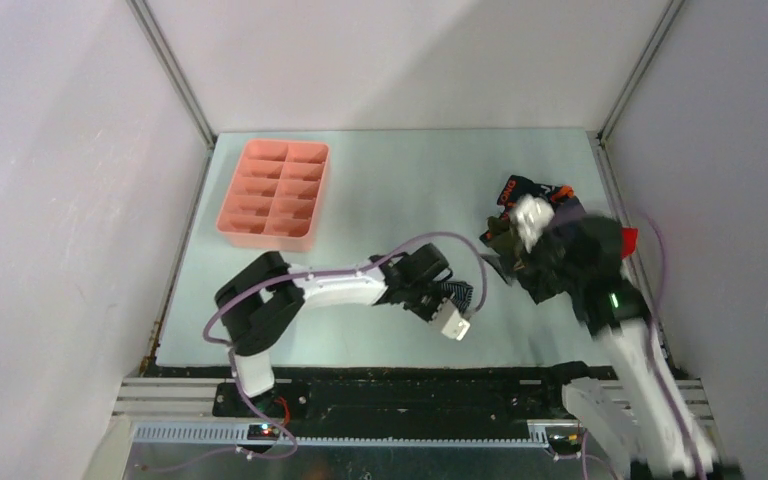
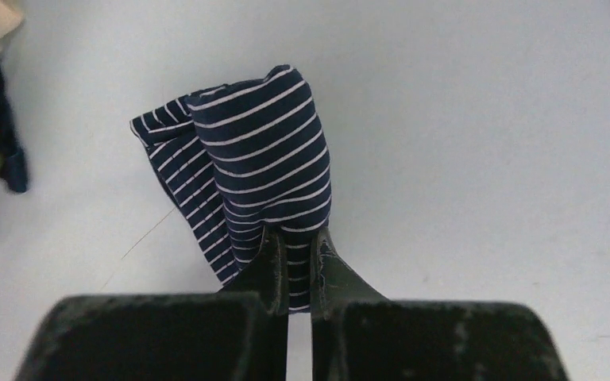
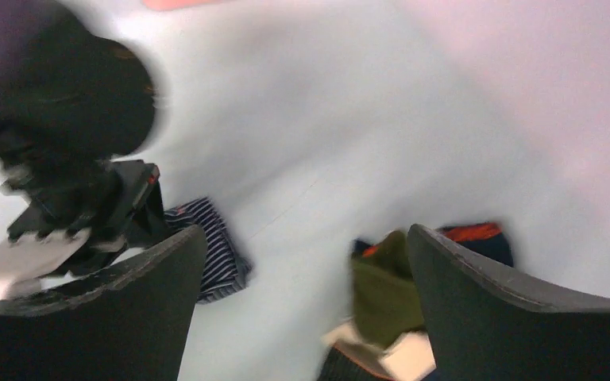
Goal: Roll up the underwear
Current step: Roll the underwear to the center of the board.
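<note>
White arm links [image 1: 335, 288], black joints [image 1: 260, 305], purple cables [image 1: 438, 236], black tool fingers [image 2: 270, 270] (one green light [image 1: 614, 299])

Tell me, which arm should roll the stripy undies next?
Probably the left. The left gripper is shut on the striped briefs, which look partly folded. The right gripper is open, holds nothing, and hangs near the pile instead.

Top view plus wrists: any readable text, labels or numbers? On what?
Black-orange briefs, waistband: orange letters, too small to read.
Striped briefs: white stripes only, no text.
Tray: no text.
Right wrist view: blurred, nothing legible.
</note>
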Controlling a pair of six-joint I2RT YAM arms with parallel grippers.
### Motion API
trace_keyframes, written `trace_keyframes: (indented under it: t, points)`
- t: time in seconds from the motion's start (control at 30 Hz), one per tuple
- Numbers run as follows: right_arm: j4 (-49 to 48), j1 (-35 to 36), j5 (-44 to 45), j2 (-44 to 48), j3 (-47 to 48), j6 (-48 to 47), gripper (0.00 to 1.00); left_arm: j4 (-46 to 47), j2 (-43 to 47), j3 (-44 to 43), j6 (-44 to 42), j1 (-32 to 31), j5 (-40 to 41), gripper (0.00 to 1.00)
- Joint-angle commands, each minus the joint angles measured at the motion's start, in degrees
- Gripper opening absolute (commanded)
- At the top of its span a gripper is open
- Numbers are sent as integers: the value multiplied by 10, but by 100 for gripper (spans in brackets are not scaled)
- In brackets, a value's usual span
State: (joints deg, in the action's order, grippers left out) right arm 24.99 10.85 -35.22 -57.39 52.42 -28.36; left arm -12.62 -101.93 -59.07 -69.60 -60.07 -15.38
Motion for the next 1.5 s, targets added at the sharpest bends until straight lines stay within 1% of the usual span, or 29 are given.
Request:
trace_keyframes:
  t: [0.0,0.03,0.07,0.1,0.13,0.17,0.23,0.3,0.33,0.4,0.43,0.47,0.5,0.53,0.57,0.67,0.77,1.0,1.07,1.17,1.2,1.33,1.4,1.43,1.47]
  points:
    - [-72,19,25,222,-189,-114,100,-267,-58,-104,95,13,-171,0]
    - [-30,21,12,273,-204,-152,99,-272,-65,-112,123,14,-203,0]
    - [61,28,-17,311,-207,-174,93,-269,-69,-112,137,17,-216,0]
    - [103,32,-30,325,-212,-216,83,-265,-75,-113,161,19,-233,0]
    - [174,44,-43,349,-215,-236,78,-263,-78,-114,170,25,-239,0]
    - [196,60,-42,359,-225,-252,71,-263,-86,-116,189,29,-252,0]
    - [223,71,-43,379,-242,-272,70,-269,-105,-128,218,44,-273,0]
    - [200,92,-39,379,-255,-276,69,-287,-131,-150,246,68,-297,1]
    - [183,105,-24,364,-265,-285,68,-295,-139,-160,263,73,-314,1]
    - [158,165,19,327,-277,-294,64,-304,-161,-181,293,84,-325,1]
    - [133,210,54,314,-283,-296,62,-295,-167,-185,303,88,-326,1]
    - [113,235,73,289,-294,-288,62,-281,-168,-185,319,90,-328,1]
    - [61,280,113,271,-301,-281,63,-275,-169,-185,325,93,-329,2]
    - [37,301,131,263,-315,-272,64,-267,-171,-186,336,95,-330,1]
    - [-21,337,158,244,-321,-270,65,-266,-173,-188,339,96,-332,1]
    - [-92,402,211,200,-335,-258,68,-271,-182,-198,352,99,-346,1]
    - [-157,418,246,147,-331,-240,67,-277,-184,-200,354,99,-354,1]
    - [-203,419,247,106,-332,-242,65,-306,-190,-211,335,107,-356,1]
    - [-222,418,253,80,-335,-252,64,-311,-192,-215,331,110,-357,1]
    - [-241,408,260,49,-350,-295,61,-314,-195,-219,333,115,-364,2]
    - [-262,405,259,38,-354,-306,60,-315,-195,-220,333,118,-368,2]
    - [-265,384,253,0,-351,-318,56,-318,-198,-221,331,128,-375,2]
    - [-255,373,244,-18,-340,-319,48,-323,-201,-222,328,133,-377,2]
    - [-229,365,237,-32,-333,-318,37,-325,-202,-224,327,136,-379,2]
    - [-217,353,231,-41,-318,-315,31,-330,-203,-227,325,138,-380,2]
